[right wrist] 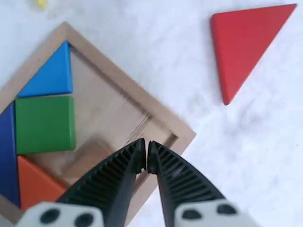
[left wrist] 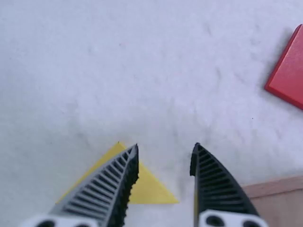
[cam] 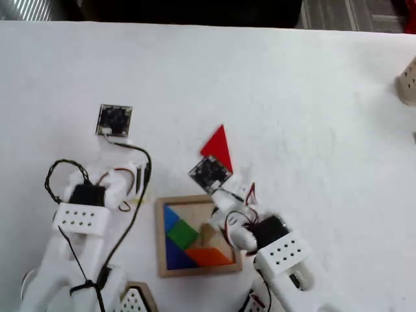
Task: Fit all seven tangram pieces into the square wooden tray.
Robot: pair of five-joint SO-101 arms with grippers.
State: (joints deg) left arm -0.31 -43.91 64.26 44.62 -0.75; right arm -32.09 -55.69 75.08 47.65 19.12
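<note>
The square wooden tray lies between the two arms. In it sit a light blue triangle, a green square, a dark blue piece, an orange piece and a wood-coloured piece. My right gripper is shut with nothing in it, above the tray's far right corner. A red triangle rests on the table just beyond the tray. My left gripper is open, low over the table left of the tray. A small yellow triangle lies partly under one of its fingers.
The table is covered in white cloth. A small black camera board on a cable lies beyond the left arm. A pale perforated object stands at the far right edge. The tray's corner is close to the left gripper.
</note>
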